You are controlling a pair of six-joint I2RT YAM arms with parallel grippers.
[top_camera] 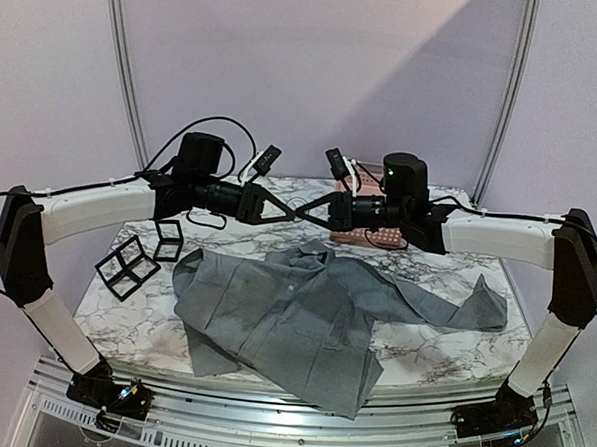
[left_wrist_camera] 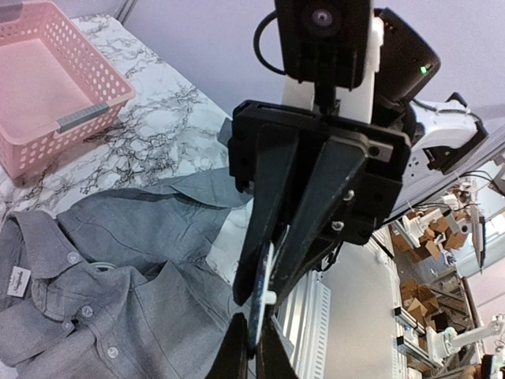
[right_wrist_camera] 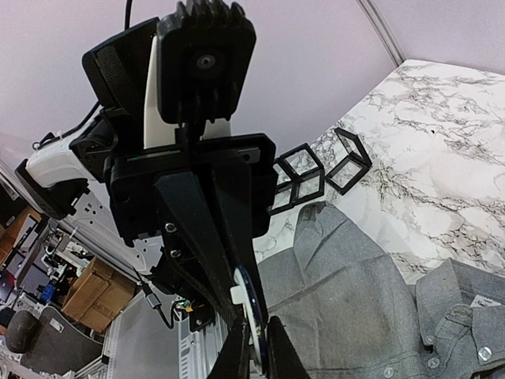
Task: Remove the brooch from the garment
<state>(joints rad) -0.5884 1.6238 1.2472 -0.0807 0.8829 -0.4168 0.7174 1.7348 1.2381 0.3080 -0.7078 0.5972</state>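
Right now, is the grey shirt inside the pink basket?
No, the grey shirt lies on the table, outside the pink basket.

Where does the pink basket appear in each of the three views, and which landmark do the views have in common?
Top external: the pink basket is at the far centre, only partly visible.
Left wrist: it fills the upper left corner.
Right wrist: it is not in this picture.
Shared landmark: the grey garment, also seen in the left wrist view and the right wrist view.
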